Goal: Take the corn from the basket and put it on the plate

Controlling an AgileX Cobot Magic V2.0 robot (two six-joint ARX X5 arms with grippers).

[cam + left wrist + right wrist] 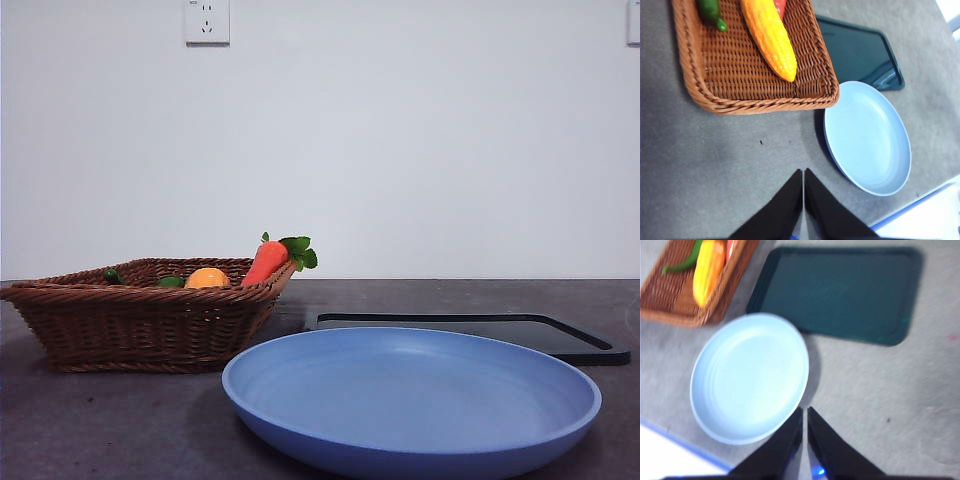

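The corn (769, 37) lies in the wicker basket (715, 102) on the left of the tabletop (715, 160), its long axis running along the basket floor, the tapered tip pointing toward the basket's braided rim on the plate's side. From the front only its rounded orange-yellow top (207, 278) peeps over the rim; the rest is hidden by the basket wall (140, 325). A carrot (266, 262) leans on the far right corner, leaves up, and a green pepper (711, 12) is cut off at the edge. The blue plate (420, 450) sits near, just right of the basket, with a black tray (590, 350) behind it. The left gripper (803, 172) and right gripper (805, 410) both hover above the tabletop, jaws pressed together, holding nothing.
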